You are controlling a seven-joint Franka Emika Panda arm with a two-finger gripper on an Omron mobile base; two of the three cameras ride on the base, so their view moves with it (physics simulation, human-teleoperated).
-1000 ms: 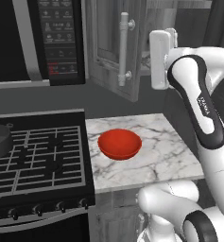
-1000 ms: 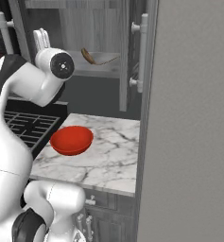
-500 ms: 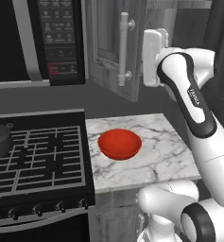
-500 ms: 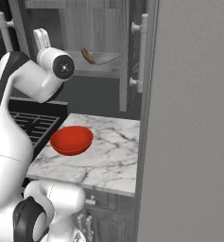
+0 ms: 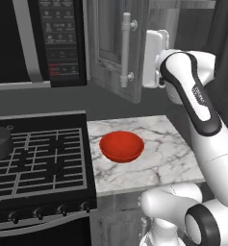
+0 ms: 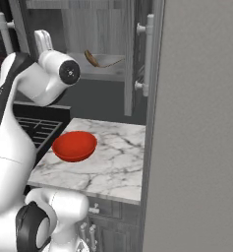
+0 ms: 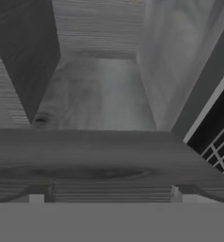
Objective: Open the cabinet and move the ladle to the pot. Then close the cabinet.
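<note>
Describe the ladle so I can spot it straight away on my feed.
Look at the grey wood-grain cabinet above the marble counter, in the right base view. On its shelf, between the open doors, lies the ladle: a brown, rounded head at the left, with a long, thin, curved handle running right.

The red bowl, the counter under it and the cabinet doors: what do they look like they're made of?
The red bowl looks like smooth plastic or glazed ceramic: even colour, soft sheen. The counter looks like polished marble, white with grey veins. The cabinet doors look like grey wood, with visible grain.
</note>
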